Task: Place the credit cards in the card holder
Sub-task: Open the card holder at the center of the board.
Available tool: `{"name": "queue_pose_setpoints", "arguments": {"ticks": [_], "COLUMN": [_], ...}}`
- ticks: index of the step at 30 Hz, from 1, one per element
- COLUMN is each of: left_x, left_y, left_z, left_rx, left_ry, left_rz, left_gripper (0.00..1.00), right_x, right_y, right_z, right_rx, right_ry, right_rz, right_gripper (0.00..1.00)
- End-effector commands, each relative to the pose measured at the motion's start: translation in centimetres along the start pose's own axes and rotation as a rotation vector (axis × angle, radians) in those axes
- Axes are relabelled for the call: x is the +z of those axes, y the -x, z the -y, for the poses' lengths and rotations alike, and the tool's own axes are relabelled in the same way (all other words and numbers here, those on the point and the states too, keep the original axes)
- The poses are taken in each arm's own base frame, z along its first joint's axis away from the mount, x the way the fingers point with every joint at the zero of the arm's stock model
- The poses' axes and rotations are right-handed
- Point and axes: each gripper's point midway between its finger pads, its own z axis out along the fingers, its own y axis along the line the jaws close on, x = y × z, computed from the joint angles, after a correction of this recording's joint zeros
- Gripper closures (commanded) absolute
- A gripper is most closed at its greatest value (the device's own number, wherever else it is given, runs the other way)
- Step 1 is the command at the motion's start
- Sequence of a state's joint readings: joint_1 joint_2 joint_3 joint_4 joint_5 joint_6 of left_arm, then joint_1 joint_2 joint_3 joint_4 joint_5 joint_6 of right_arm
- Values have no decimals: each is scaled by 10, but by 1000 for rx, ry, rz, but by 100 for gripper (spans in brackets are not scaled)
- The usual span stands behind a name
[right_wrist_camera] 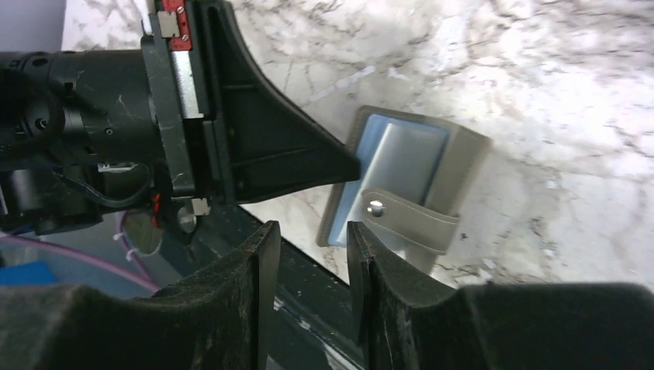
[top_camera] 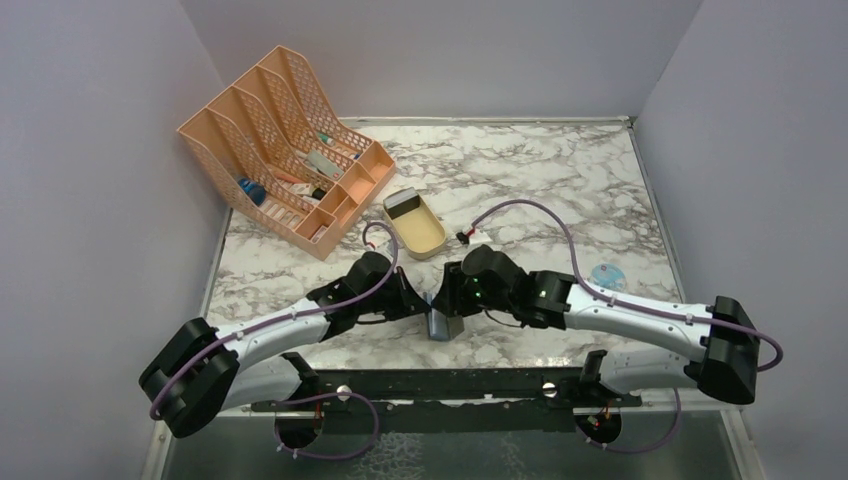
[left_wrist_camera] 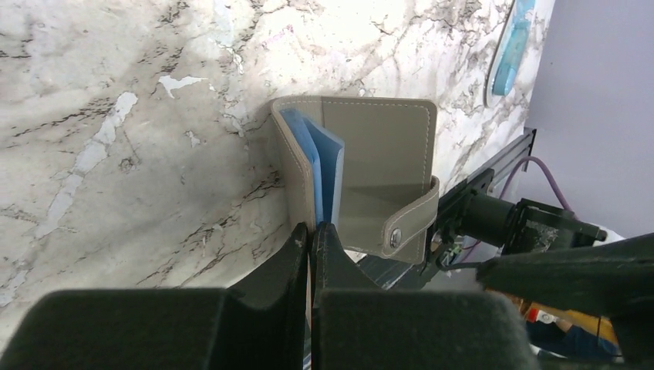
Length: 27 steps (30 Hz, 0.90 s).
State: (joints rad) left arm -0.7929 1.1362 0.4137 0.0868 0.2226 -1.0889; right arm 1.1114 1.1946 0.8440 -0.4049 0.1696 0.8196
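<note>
I am working over a white marble-patterned table top (top_camera: 560,190) veined in grey, with plain lavender-grey walls (top_camera: 100,150) closing it in on the left, right and far sides. A peach mesh file rack (top_camera: 285,150) is standing at the far left, a tan oval tray (top_camera: 425,233) is lying just right of it, and a small blue disc (top_camera: 607,276) is sitting near the right wall.

The grey card holder (top_camera: 443,325) is sitting at the near edge, mid-table, between my two grippers. My left gripper (left_wrist_camera: 311,239) is pinching tight on the thin edge of one cover. My right gripper (right_wrist_camera: 312,231) is hanging beside it with its fingers parted and nothing between them.

The card holder is gaping slightly, its blue pockets showing toward my right gripper and its snap strap (left_wrist_camera: 409,223) dangling loose. Its longer sides are running across my left fingers, roughly front to back. I cannot tell whether it is resting on the marble.
</note>
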Motion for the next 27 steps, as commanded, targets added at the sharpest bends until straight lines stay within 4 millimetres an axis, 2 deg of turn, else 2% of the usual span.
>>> {"name": "queue_pose_setpoints", "arguments": {"ticks": [1, 4, 9, 12, 16, 20, 27], "left_x": [-4, -4, -2, -2, -1, -3, -5], "left_y": [11, 11, 7, 2, -1, 0, -1], "left_z": [8, 6, 2, -1, -7, -12, -2], "left_rx": [14, 15, 9, 3, -3, 5, 9], "left_ry": [2, 9, 5, -6, 0, 15, -39], "left_rz": [37, 39, 29, 14, 7, 17, 9], "left_gripper": [100, 100, 100, 100, 100, 99, 100], "right_x": [16, 27, 42, 47, 50, 52, 45], "right_y": [-16, -28, -44, -53, -61, -65, -56], "right_z": [-21, -10, 27, 41, 56, 59, 18], "right_rx": [7, 16, -17, -44, -55, -40, 25], "right_ry": [116, 81, -58, -104, -143, -139, 74], "right_rz": [-69, -92, -97, -112, -113, -113, -74], "right_gripper": [63, 64, 65, 65, 60, 52, 38]}}
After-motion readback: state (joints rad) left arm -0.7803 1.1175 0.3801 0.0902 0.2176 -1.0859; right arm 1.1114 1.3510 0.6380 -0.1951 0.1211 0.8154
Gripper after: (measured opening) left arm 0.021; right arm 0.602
